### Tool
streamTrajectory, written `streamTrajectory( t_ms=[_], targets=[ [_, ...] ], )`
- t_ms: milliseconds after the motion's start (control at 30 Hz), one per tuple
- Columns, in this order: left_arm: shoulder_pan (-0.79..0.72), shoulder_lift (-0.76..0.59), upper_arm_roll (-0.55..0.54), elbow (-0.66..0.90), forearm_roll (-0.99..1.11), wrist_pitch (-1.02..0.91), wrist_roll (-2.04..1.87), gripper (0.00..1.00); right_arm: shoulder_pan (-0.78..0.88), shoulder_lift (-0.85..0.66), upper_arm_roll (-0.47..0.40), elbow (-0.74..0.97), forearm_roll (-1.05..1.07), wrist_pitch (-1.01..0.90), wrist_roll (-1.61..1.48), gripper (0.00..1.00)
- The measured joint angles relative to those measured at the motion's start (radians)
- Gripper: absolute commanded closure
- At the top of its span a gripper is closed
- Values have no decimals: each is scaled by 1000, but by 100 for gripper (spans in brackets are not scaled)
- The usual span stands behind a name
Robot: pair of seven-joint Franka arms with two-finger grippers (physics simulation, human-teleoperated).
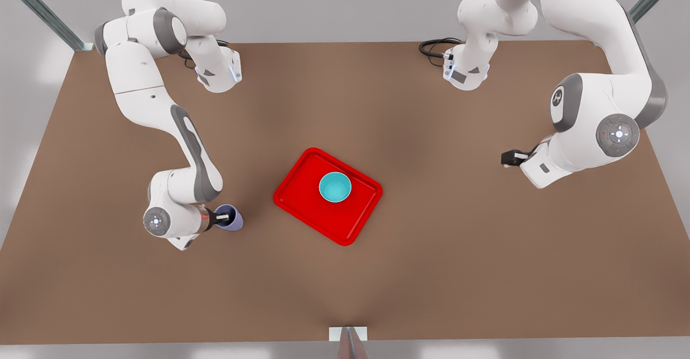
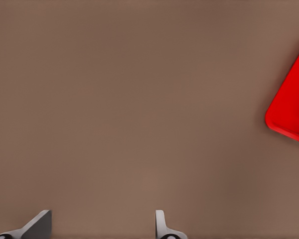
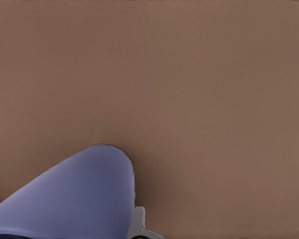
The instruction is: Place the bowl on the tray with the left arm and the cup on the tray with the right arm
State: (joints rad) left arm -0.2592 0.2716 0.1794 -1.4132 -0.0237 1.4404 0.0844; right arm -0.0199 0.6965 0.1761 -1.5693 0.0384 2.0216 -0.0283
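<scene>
Cup at lower left of right wrist view, one finger against its wall; right gripper grips cup rim on table, front view's left of tray. Bowl already on tray. Left gripper wide open, empty, waits near tray. Step in hand: cup pickup. Next: lift, carry to tray beside bowl.

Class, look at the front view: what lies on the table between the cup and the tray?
Nothing: in the front view, bare brown table separates the cup, held by the right gripper, from the tray.
</scene>
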Motion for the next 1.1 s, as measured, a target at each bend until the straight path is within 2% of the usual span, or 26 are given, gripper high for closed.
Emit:
streamTrajectory(
  t_ms=[100, 233, 333, 467, 533, 700, 967, 1000, 1033, 1067, 1100],
  targets=[
    [0, 2, 0, 0, 0, 0, 0, 0, 31, -3, 3, 66, 1, -55, 1, 79],
    [0, 3, 0, 0, 1, 0, 0, 0, 94, 1, 48, 175, 1, -119, 37, 79],
    [0, 2, 0, 0, 0, 0, 0, 0, 165, 4, 56, 180, 3, -105, 103, 79],
    [0, 3, 0, 0, 1, 0, 0, 0, 178, 38, 109, 192, -8, -90, 109, 79],
    [0, 3, 0, 0, 0, 0, 0, 0, 179, 52, 173, 189, -85, -65, 172, 79],
    [0, 5, 0, -1, -1, 2, 0, 0, 202, 82, 260, 188, -151, -52, 258, 79],
    [0, 6, 0, 0, 1, 2, -3, 0, 201, 110, 262, 121, -217, 13, 280, 79],
    [0, 8, 0, -1, 2, 2, -3, 0, 201, 113, 262, 120, -218, 13, 280, 52],
    [0, 10, 0, -1, 2, 2, -3, 0, 201, 119, 262, 121, -224, 12, 283, 17],
    [0, 11, 0, 0, 1, 2, -3, 0, 201, 120, 263, 122, -226, 11, 285, 4],
    [0, 11, 0, 0, 1, 2, -3, 0, 201, 119, 264, 123, -229, 7, 291, 0]
  ],
)
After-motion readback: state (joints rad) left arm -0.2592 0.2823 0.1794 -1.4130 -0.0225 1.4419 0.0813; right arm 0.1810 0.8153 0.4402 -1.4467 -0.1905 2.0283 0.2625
